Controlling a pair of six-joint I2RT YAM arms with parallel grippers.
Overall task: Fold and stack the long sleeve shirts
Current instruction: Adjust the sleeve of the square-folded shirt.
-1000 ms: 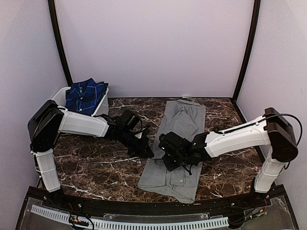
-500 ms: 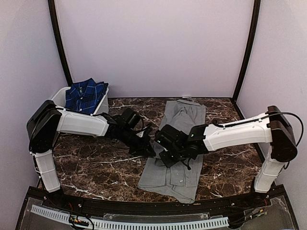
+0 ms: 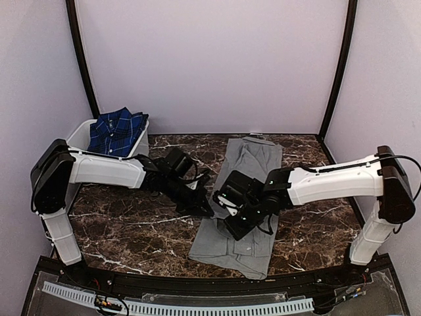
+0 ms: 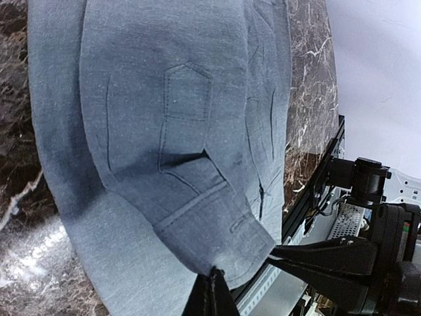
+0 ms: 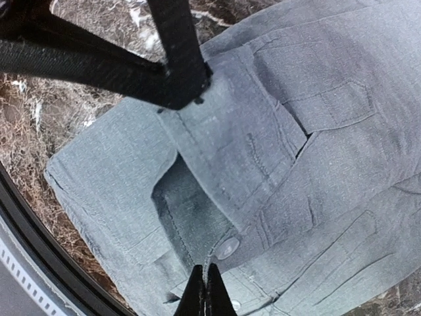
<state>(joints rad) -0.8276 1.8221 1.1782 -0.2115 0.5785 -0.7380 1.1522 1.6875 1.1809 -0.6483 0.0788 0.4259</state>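
Note:
The grey shirt (image 3: 252, 163) lies lengthwise on the marble table, folded into a narrow strip with its sleeves laid in. My left gripper (image 3: 206, 210) is at its left edge, shut on a sleeve cuff (image 4: 243, 237) and lifting it slightly (image 4: 212, 273). My right gripper (image 3: 228, 219) is just beside it over the shirt's middle, shut on a fold of grey cloth near a pale button (image 5: 227, 247); its tips show in the right wrist view (image 5: 206, 271). The plaid shirt (image 3: 117, 130) lies folded in the white tub.
The white tub (image 3: 79, 133) stands at the back left corner. Dark marble table (image 3: 131, 227) lies bare to the left and right of the shirt. The table's black front rail (image 3: 197, 286) runs just below the shirt's hem. Lilac walls enclose three sides.
Both grippers have stayed close to each other over the shirt's left-middle. The right wrist has edged toward the front and turned, and the left gripper has barely moved.

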